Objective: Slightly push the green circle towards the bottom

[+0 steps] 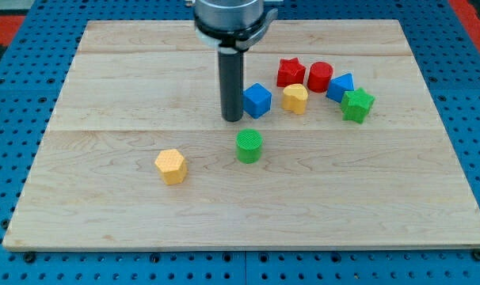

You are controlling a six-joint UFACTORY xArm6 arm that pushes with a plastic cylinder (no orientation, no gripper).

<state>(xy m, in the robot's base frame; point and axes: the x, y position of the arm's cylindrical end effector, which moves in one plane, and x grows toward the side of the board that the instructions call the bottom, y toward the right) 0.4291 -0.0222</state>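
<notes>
Camera view, wooden board [105, 71] (blue pegboard [10, 95] around)

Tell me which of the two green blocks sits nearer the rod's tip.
The green circle, just below my tip and slightly to the view's right. The green star lies far off at the right end of the cluster.

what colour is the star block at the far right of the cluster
Green: the star at the view's right, clearest in the camera view.
</notes>
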